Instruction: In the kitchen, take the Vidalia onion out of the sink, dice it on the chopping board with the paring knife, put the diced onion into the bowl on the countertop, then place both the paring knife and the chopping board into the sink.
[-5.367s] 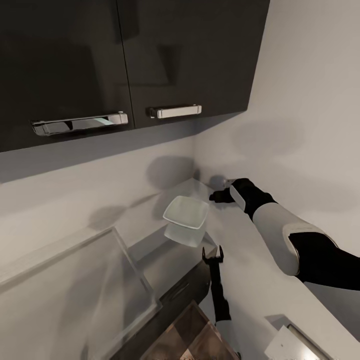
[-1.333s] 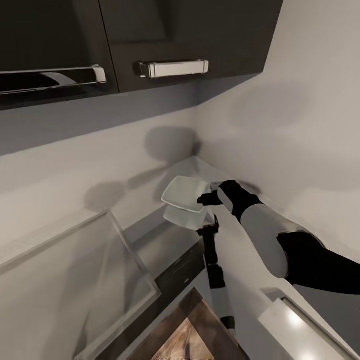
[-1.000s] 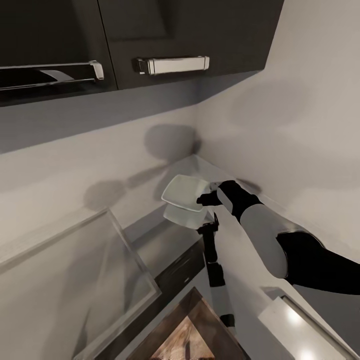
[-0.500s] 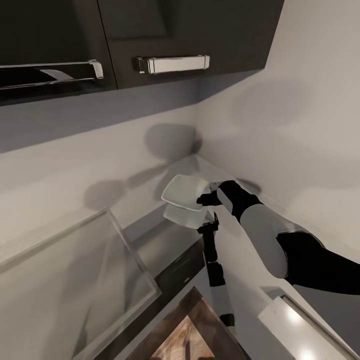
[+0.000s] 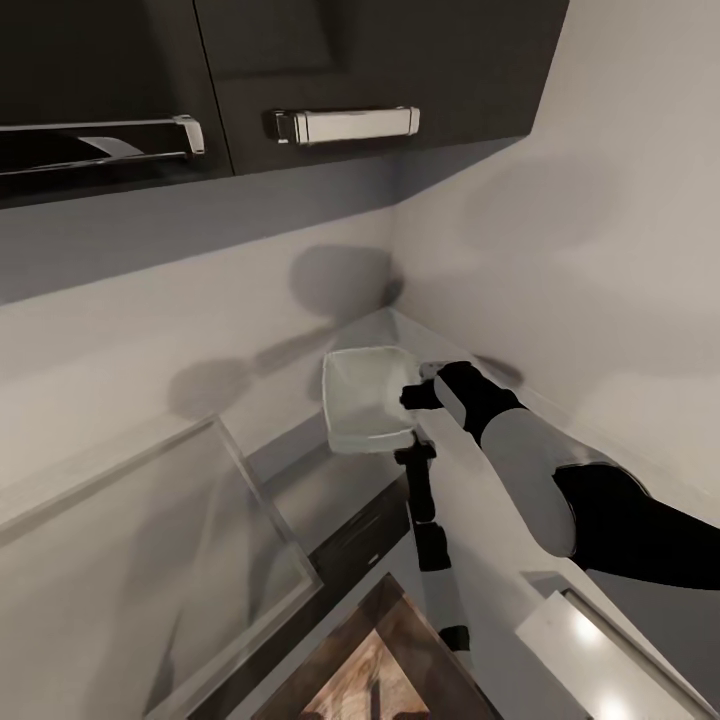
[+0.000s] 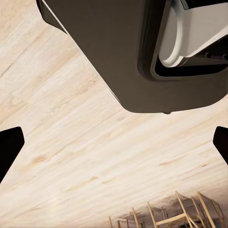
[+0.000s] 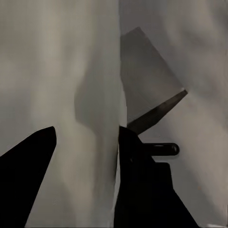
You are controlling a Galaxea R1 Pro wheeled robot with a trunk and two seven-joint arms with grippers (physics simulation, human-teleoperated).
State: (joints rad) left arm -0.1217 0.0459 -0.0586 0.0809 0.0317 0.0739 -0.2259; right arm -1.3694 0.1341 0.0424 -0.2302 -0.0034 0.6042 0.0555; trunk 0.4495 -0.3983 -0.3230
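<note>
my right arm reaches forward, right gripper [image 5: 412, 397] pinched on the bowl [image 5: 365, 412] rim; my left gripper [image 6: 114, 142] hangs with jaws spread.

Soft, even light falls on the pale wall [image 5: 560, 250], where blurred grey shadows spread near the corner. The dark cabinets [image 5: 380, 60] are glossy, and their steel handle [image 5: 345, 124] glints bright. The head view is tilted with stretched edges. The right wrist view is dim and hazy; the left one shows brightly lit wood floor [image 6: 85, 156].

No legible text, labels, brands, numbers or signs on any surface, in any view
</note>
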